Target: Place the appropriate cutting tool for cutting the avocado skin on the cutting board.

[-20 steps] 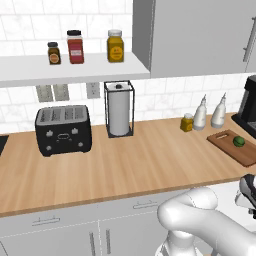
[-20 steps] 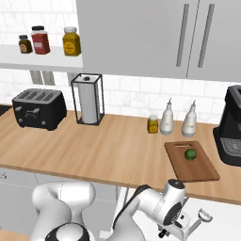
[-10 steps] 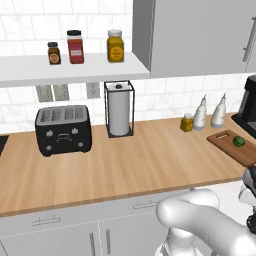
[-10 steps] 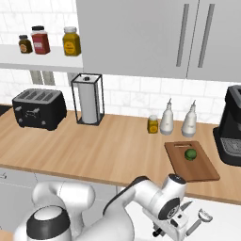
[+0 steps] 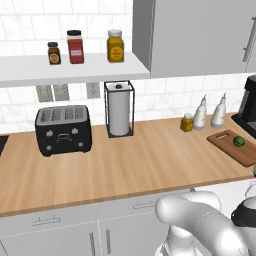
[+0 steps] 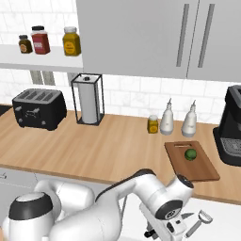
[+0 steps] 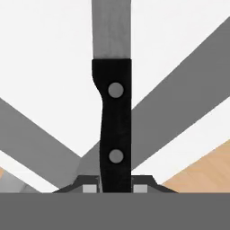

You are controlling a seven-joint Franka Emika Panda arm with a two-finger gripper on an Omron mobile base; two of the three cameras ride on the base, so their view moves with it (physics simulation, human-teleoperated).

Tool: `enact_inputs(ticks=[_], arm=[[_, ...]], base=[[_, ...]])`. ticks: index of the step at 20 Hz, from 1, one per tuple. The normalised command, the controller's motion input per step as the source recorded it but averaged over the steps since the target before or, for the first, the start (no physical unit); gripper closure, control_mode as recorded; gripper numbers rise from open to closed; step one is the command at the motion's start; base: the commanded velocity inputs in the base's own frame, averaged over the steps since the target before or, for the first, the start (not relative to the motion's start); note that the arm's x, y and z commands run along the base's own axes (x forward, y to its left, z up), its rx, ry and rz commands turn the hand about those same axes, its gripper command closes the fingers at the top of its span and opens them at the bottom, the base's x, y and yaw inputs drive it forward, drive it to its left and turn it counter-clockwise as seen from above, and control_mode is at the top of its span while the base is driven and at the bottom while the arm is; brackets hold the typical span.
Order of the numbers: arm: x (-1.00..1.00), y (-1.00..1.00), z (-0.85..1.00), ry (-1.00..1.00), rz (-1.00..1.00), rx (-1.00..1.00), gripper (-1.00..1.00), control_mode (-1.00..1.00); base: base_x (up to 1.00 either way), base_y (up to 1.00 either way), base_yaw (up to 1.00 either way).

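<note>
counter (image 6: 94,155) — toaster (image 6: 38,109) | towel holder (image 6: 88,99) | cutting board (image 6: 197,167) — avocado (image 6: 190,154) on it

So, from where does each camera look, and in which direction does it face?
Left base view: behind the arm on its left, facing forward and down at the counter; white arm at lower right.
Right base view: behind on the right, same direction; arm at lower left, gripper low in front of the counter edge.
Hand view: on the hand, looking along the gripper, shut on a black-handled knife.
Both base views share the toaster, cutting board and avocado.
</note>
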Motion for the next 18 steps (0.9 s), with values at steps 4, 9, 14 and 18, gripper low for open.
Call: enact_inputs(ticks=[4,9,14,18], arm=[[-0.47,0.0,1.0,0.0,-0.1,0.01,1.0,-1.0],[-0.14,-0.02,1.0,-0.01,-0.03,0.0,1.0,-1.0],[0.05,-0.1,1.0,-0.03,0.09,0.0,1.0,-1.0],[0.13,-0.27,0.96,-0.03,0.11,0.0,1.0,-1.0]], base=[[0.0,0.0,0.0],[0.0,0.0,0.0],[0.0,0.0,0.0],[0.0,0.0,0.0]])
